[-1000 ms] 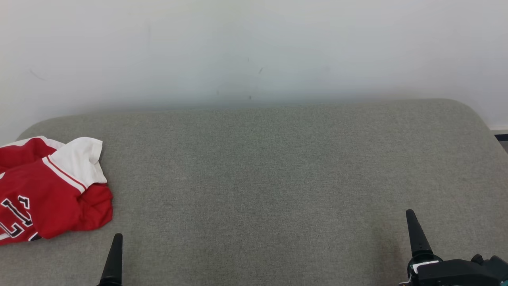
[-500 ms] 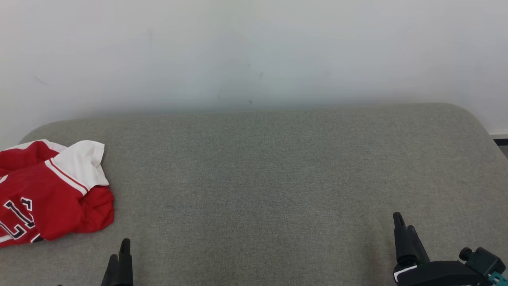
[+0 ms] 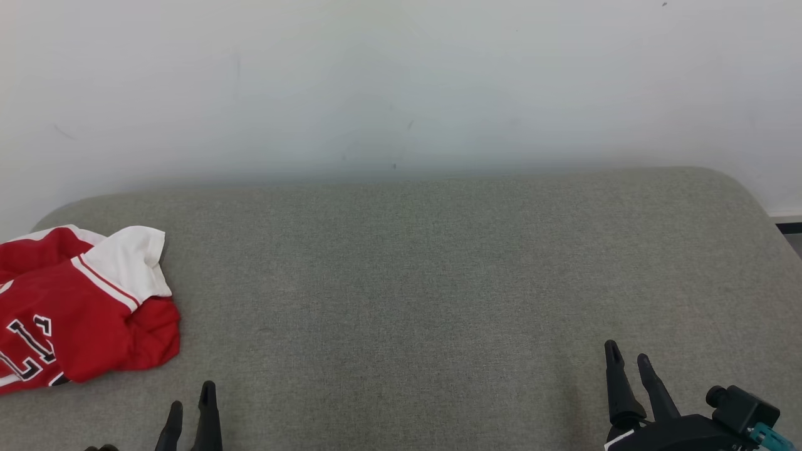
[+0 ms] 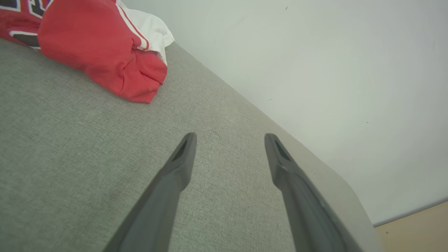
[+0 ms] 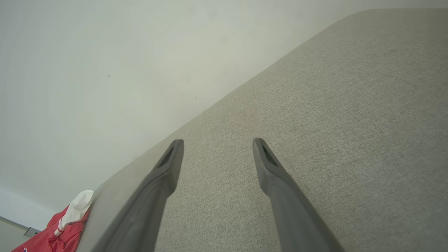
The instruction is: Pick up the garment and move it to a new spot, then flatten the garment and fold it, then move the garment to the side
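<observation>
We find the crumpled red and white jersey-style garment (image 3: 81,307) lying in a heap at the far left edge of the grey woven upholstered surface (image 3: 407,282), partly cut off by the head view's border. It is neither flattened nor folded, so we judge the first step, the pick-up, as not yet begun.

The left gripper (image 3: 191,401) stands near the garment but apart from it, fingers spread and empty. The right gripper (image 3: 626,354) is well apart at the opposite side, likewise spread and holding nothing.

In our judgement the next move calls for the left gripper to travel towards the heap and close on a raised fold of cloth.

Black characters outlined in white show on the red cloth. Folds interrupt them and we cannot read them. No brand label is visible.
</observation>
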You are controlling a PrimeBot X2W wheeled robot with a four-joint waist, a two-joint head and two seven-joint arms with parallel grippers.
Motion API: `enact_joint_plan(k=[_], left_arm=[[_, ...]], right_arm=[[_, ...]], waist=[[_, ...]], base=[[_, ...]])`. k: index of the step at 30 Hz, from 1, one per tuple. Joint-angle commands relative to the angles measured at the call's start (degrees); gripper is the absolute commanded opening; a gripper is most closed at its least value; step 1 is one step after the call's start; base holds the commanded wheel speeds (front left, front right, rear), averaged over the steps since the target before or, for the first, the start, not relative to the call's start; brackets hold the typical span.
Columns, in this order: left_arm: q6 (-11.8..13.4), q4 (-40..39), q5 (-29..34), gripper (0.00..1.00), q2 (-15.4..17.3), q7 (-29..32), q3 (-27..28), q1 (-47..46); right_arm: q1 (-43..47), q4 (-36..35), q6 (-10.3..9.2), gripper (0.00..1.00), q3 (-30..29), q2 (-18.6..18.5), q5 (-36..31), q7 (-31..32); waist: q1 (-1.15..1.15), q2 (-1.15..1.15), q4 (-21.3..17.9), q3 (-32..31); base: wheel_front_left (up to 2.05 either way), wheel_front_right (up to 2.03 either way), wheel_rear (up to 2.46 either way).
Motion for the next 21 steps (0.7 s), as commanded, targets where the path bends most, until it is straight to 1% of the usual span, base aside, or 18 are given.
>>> enact_joint_plan(k=[1, 10, 21], left_arm=[[0.1, -0.5, 1.9, 1.0, 0.3, -0.6, -0.1, -0.2], [-0.2, 0.0, 9.6, 1.0, 0.5, -2.1, -0.2, 0.3], [-0.5, 0.2, 17.0, 1.0, 0.7, -3.6, -0.4, 0.8]], right_arm=[[-0.1, -0.6, 0.13, 1.0, 0.2, -0.2, -1.9, -0.4], [0.2, -0.2, 0.14, 1.0, 0.7, -0.2, -8.8, -1.6], [0.7, 0.5, 0.15, 1.0, 1.7, -0.3, -15.5, -2.6]], waist=[[0.0, 0.0, 0.0, -0.1], [0.0, 0.0, -0.2, -0.5], [0.0, 0.0, -0.3, -0.9]], base=[[0.0, 0.0, 0.0], [0.0, 0.0, 0.0], [0.0, 0.0, 0.0]])
